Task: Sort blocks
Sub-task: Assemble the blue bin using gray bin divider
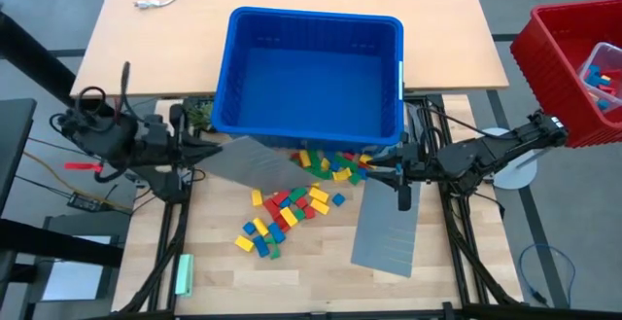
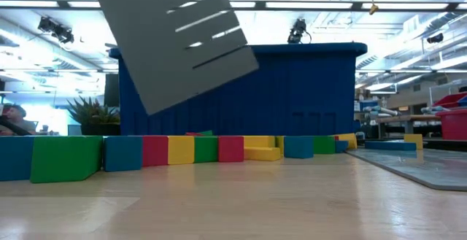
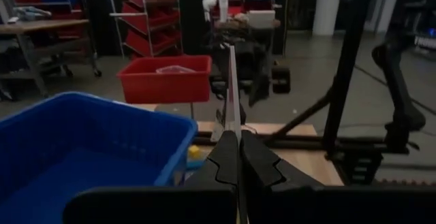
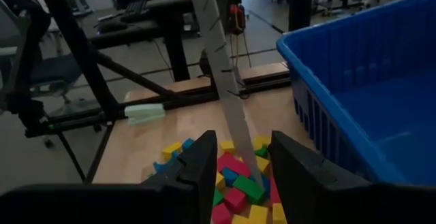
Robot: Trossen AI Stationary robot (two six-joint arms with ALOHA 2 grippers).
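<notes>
at the left side of the tabletop (image 1: 321, 281) a pale green bar (image 1: 183, 274) lies near the front edge, away from everything else. the left gripper (image 1: 216, 147) has its jaws closed on the edge of a grey ridged panel (image 1: 255, 161), which it holds lifted and tilted; its far end comes down toward the blocks, and in the low view this panel hangs above the tabletop.

in the middle, the blocks (image 1: 296, 195) are on the bare wood in a loose heap just in front of the blue bin (image 1: 309, 72). red, yellow, green and blue are mixed together, so i judge the sorting is hardly begun. no block shows in the bin. the heap has its long axis on a diagonal, from the bin's front wall down toward the front left. the single bricks point in many directions; i cannot give one common direction.

at the right, a second grey panel (image 1: 387, 225) lies flat on the tabletop, its long axis going from the bin to the front edge. the right gripper (image 1: 402, 198) is over its upper end with jaws partly open, and nothing is between them.
</notes>
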